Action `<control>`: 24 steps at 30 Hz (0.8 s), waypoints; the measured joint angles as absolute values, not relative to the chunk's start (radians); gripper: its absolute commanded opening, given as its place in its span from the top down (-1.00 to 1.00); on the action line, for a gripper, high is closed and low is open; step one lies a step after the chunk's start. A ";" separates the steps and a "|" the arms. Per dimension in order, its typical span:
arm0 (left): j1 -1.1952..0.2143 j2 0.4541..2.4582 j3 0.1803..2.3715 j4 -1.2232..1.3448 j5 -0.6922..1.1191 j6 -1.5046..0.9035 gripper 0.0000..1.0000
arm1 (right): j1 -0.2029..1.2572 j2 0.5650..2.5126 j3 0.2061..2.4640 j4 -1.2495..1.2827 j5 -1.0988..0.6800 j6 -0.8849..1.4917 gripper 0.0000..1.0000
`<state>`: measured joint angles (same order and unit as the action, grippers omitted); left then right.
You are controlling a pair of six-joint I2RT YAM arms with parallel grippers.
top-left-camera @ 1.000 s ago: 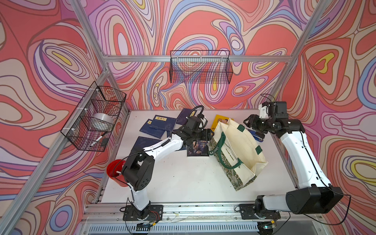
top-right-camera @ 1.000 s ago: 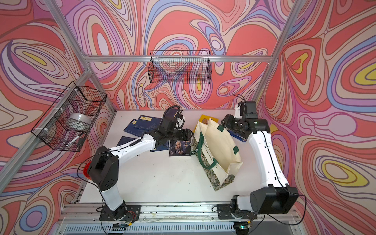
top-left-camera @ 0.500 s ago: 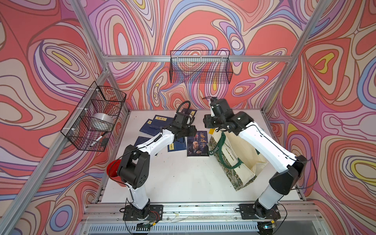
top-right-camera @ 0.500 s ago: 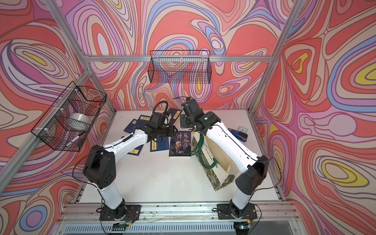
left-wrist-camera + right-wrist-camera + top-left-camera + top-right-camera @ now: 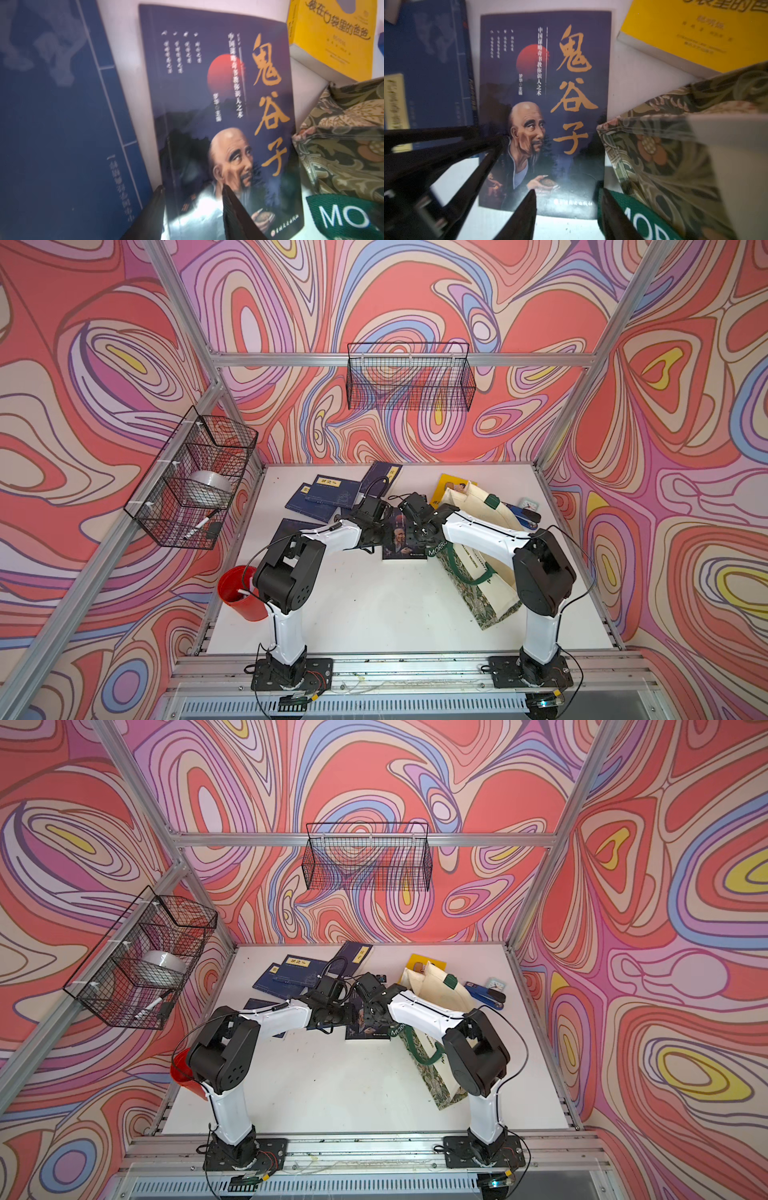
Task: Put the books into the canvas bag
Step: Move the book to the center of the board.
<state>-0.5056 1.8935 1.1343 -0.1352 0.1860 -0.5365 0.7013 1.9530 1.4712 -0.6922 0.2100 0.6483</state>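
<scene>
left pincer [image 5: 193, 188] and right pincer [image 5: 567, 191] gape half-open, empty, above the half-hidden dark book [image 5: 400, 541].

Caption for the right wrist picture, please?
Open right gripper over the dark gold-lettered book, beside the canvas bag.

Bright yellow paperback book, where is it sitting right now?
In a top view the bright yellow paperback book lies near the white table's back edge, right of centre, partly hidden behind the top of the cream canvas tote bag.
</scene>
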 measured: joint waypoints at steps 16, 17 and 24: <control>-0.468 1.827 0.982 -0.001 0.331 -0.693 0.02 | 0.653 2.043 1.439 -0.605 0.112 0.694 -0.12; -0.466 1.821 0.970 0.012 0.336 -0.701 0.03 | 0.648 2.042 1.435 -0.597 0.101 0.691 -0.09; -0.456 1.723 0.841 0.047 0.349 -0.743 0.04 | 0.669 2.019 1.391 -0.541 0.063 0.668 0.03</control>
